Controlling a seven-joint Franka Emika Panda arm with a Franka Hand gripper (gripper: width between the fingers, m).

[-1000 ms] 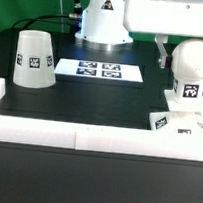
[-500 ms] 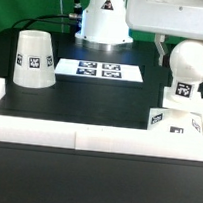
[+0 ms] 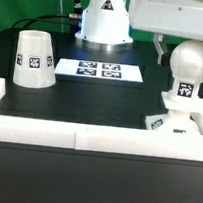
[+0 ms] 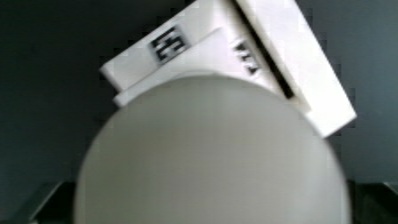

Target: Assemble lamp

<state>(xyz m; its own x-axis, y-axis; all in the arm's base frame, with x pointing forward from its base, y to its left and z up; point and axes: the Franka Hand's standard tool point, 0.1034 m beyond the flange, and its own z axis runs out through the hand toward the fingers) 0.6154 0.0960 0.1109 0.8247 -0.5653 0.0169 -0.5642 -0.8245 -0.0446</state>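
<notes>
While the bulb [image 3: 189, 64] stands upright on the square base [image 3: 177, 124] at the exterior view's right, close against the white border rail [image 3: 96, 139], I note how these parts should handle. All three look like matte moulded plastic — light and stiff, not fragile, but the bulb's rounded dome [image 4: 214, 150] offers a poor seat for flat pads and would likely slip or roll under a squeeze. Its tagged neck block [image 3: 182, 92] looks a fair hold too, having flat opposed faces. From the wrist view the dome fills most of the picture, with the base [image 4: 214, 55] beyond it, so the arm is directly above and close. Pincer state: I cannot tell — a white body shows at the top of the exterior view, but the fingertips are not clearly separable from the bulb. The shade [image 3: 32, 60] sits wide end down on the black desk [image 3: 89, 103] at the exterior view's left, well apart from the bulb, past the marker board [image 3: 101, 68]. It is a thin-walled cone, probably easiest taken near its narrow top, where tapered sides slide least.
</notes>
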